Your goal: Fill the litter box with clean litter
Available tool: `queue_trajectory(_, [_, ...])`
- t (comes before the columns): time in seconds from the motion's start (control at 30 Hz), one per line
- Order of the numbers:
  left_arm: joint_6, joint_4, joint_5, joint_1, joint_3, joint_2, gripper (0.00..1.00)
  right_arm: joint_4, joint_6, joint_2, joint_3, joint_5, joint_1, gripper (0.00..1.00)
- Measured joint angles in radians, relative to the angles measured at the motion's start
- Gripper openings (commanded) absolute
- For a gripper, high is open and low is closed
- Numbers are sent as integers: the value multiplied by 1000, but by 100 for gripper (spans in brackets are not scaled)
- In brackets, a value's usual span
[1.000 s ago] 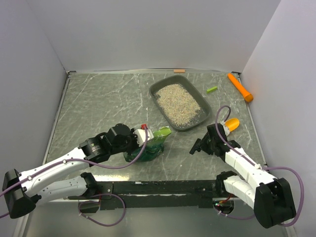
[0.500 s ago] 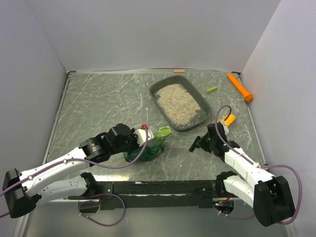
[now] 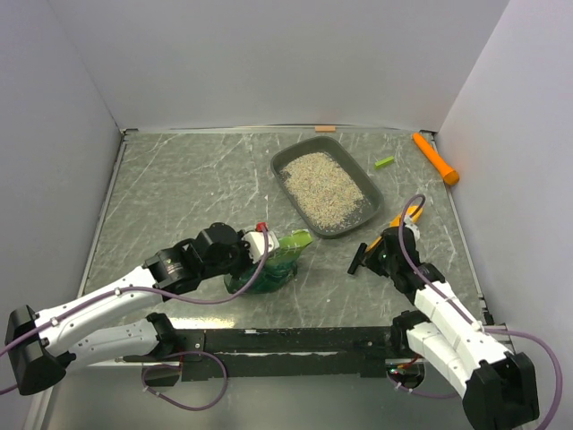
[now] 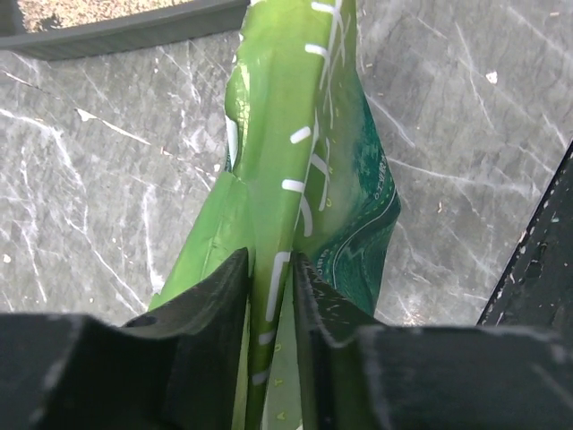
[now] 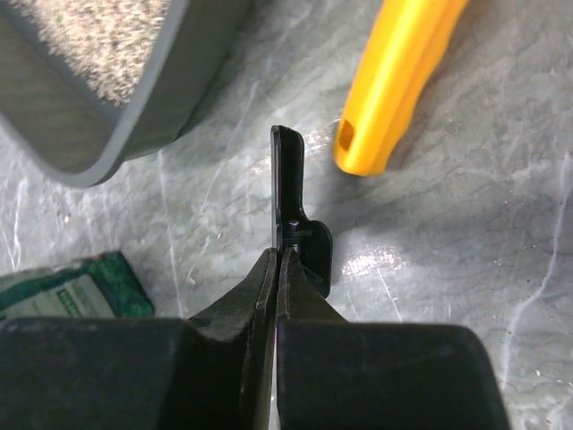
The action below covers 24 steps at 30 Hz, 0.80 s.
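Observation:
The litter box [image 3: 285, 162] lies at the back centre, its floor covered with clean litter [image 3: 324, 186]. A crinkled green bag [image 3: 279, 256] stands upright in front of it. My left gripper [image 3: 260, 244] is at the bag's top; its jaws [image 4: 270, 260] stand slightly apart around the top fold of the bag [image 4: 295, 134]. My right gripper [image 3: 369, 255] is shut on a thin black clip [image 5: 286, 202] just above the table, right of the bag. The box's corner [image 5: 134, 107] and an orange-yellow scoop [image 5: 394, 90] lie just ahead of it.
An orange stick [image 3: 436, 159] and a small green piece [image 3: 384, 162] lie at the back right. The scoop [image 3: 407, 215] lies between the box and my right arm, partly hidden by it. White walls close in the table on three sides.
My right gripper has shut and turned a little, now partly covering the scoop. My left jaws have eased apart on the bag's fold. The bag has not moved.

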Motion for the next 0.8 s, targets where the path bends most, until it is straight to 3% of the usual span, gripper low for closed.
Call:
queue_trajectory(0.27, [0,-59,8,0,129,1,38,-91,-115,-89,79,-21,0,0])
queue_trajectory(0.5, [-15,-120,2,-2,305,4,45,-106,-254,-77,218,-129,18,0])
queue_trajectory(0.8, [-225,-95,4,-2,409,8,49,-104,-453,-31,505,-316,238,0])
